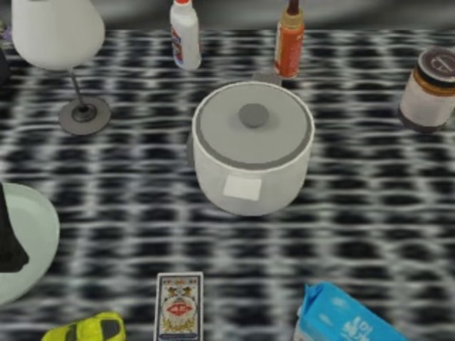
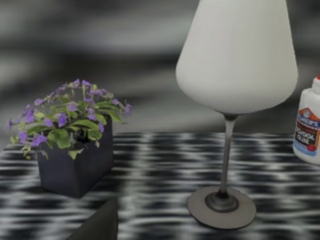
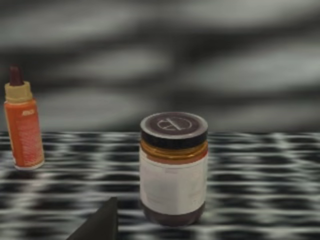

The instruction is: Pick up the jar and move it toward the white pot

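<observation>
The jar point(image 1: 430, 89) stands upright at the table's far right; it is short, with a dark lid, an orange-brown band and a whitish label. The big white pot point(image 1: 252, 145), with its grey-ringed lid and knob, sits mid-table to the jar's left. My right gripper point(image 3: 160, 237) is outside the top view. Its wrist view faces the jar point(image 3: 173, 170) from a short way off, not touching it. One dark finger point(image 3: 100, 225) shows, set off to the side with nothing held. My left gripper point(image 2: 160, 237) is parked at the left with one finger point(image 2: 100, 225) showing, also holding nothing.
A slim orange bottle point(image 1: 289, 42) and a glue bottle point(image 1: 185, 34) stand behind the pot. A white glass on a thin stem point(image 1: 57, 32) and a flower box point(image 2: 75, 145) are back left. A pale plate point(image 1: 32, 234), a card box point(image 1: 178, 305) and a blue pack point(image 1: 341, 316) line the front.
</observation>
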You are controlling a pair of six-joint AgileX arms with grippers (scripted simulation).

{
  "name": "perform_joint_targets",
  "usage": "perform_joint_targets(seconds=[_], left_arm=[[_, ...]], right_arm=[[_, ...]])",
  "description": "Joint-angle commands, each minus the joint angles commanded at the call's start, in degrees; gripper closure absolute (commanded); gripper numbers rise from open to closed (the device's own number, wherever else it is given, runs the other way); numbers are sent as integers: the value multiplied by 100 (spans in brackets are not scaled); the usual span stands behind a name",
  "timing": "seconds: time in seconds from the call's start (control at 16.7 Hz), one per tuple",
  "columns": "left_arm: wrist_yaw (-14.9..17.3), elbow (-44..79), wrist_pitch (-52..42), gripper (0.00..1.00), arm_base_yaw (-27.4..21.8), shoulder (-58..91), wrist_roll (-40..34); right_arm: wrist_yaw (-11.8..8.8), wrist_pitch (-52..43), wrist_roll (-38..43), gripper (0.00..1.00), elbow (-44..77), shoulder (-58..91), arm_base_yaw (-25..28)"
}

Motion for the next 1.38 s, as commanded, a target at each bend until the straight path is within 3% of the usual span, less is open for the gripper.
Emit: perform_joint_targets(seconds=[0.3,0.66,0.96,1.38], left_arm=[[0,0,0,0,0,0,0],[0,0,0,0,0,0,0],[0,0,0,0,0,0,0],[0,0,0,0,0,0,0]], right_arm=[[0,-295,-23,0,226,297,-18],[58,-1912,-195,0,1979,2200,-191],[90,-3401,-473,0,4733,4592,-368],[-22,-5043,-1099,0,9654,8545,-430]])
